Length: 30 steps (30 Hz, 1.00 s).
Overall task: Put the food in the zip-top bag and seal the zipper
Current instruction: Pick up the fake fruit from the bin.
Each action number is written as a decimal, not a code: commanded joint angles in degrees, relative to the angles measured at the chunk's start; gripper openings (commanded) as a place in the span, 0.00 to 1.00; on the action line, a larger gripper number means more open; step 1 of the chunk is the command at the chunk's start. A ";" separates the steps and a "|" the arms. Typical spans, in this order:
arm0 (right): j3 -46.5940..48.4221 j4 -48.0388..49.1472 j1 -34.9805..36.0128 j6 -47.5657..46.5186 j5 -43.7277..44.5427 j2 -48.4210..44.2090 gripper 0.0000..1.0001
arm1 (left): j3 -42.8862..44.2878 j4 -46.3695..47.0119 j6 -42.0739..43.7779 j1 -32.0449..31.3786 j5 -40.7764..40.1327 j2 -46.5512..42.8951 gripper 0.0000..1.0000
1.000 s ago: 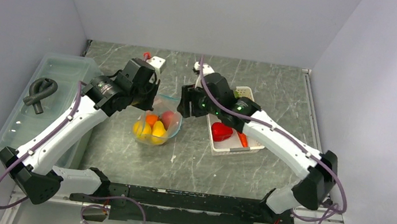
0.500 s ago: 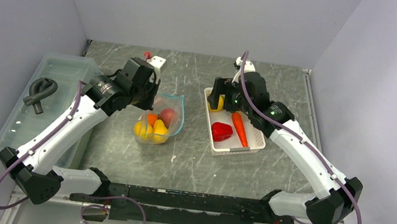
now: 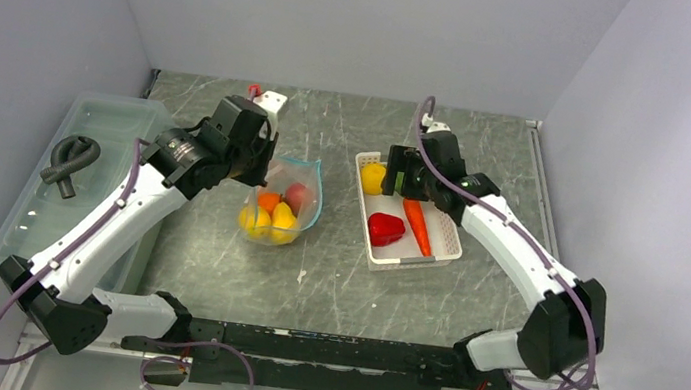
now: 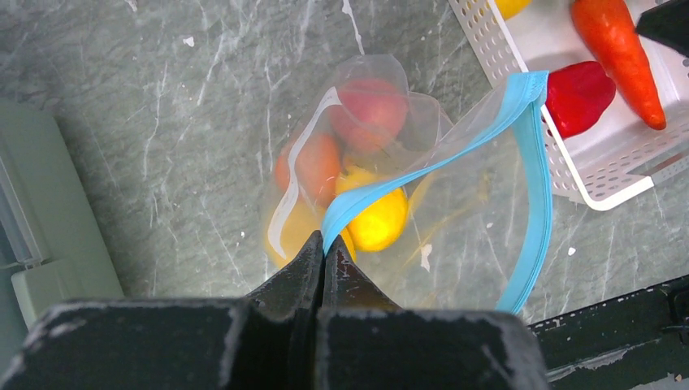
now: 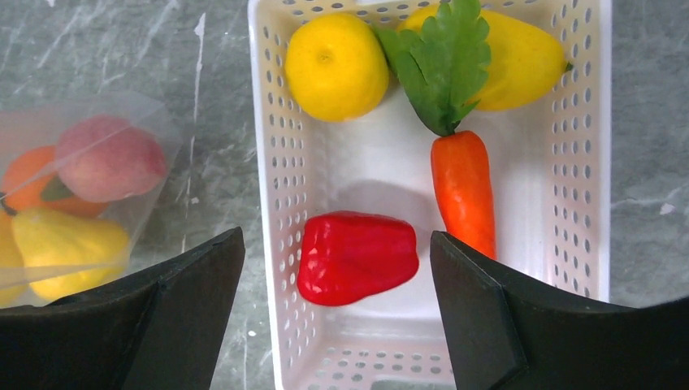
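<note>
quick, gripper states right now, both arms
left gripper: shut on the zipper of the zip-top bag
right gripper: open, holding nothing, above the white basket

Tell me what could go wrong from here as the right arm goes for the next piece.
1. The left pincer pinches only one spot of the zipper; the floppy bag could slip free or sag shut.
2. The open right pincer hangs over the red pepper, close to the basket wall and the carrot; a finger may catch either.
</note>
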 commanded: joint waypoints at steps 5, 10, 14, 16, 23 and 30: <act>4.31 5.54 -2.63 2.93 -1.61 9.27 0.84 | -1.63 5.45 0.27 2.07 -0.86 -1.70 0.00; 9.14 5.62 -3.22 3.76 -2.14 15.82 0.82 | -2.68 6.25 0.03 3.45 0.72 -2.07 0.00; 13.21 5.54 -3.36 4.15 -2.00 20.31 0.82 | -3.66 6.94 0.02 4.72 1.76 -2.48 0.00; 14.87 5.19 -3.36 4.30 -1.54 22.31 0.82 | -4.12 7.35 -0.01 5.38 2.58 -2.74 0.00; 19.64 4.35 -3.47 4.76 -1.64 27.80 0.82 | -4.67 7.88 -0.01 6.91 4.48 -3.02 0.00; 22.53 3.96 -3.44 4.93 -1.88 31.72 0.82 | -5.03 8.21 -0.18 7.62 5.28 -3.41 0.00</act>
